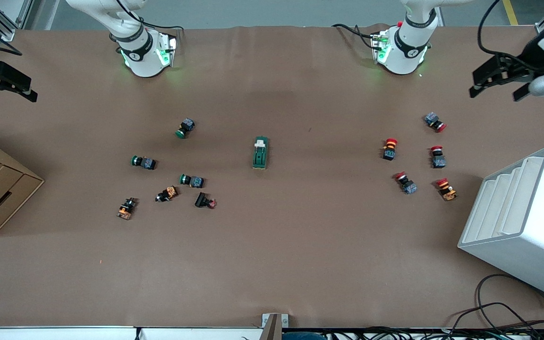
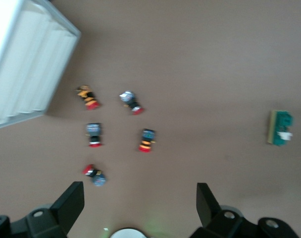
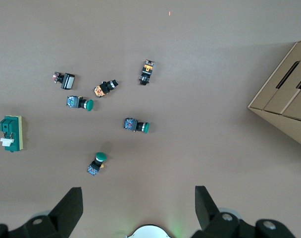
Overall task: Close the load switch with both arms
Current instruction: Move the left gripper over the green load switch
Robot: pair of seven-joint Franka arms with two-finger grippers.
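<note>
With the load switch [image 1: 260, 153] lying untouched at the frame's centre on the desk and the left tool [image 1: 501, 75] at the right edge and right tool [image 1: 3, 84] at the left edge both wide open and empty, each arm should likely descend onto it from its own side, one bracing the body while the other presses the white lever.

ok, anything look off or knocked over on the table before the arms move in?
Nothing damaged or spilled. The pushbuttons lie tipped on their sides, green-capped ones toward the right arm's end, red-capped ones toward the left arm's. The load switch sits alone mid-table. Left gripper and right gripper are open at the table's ends.
</note>
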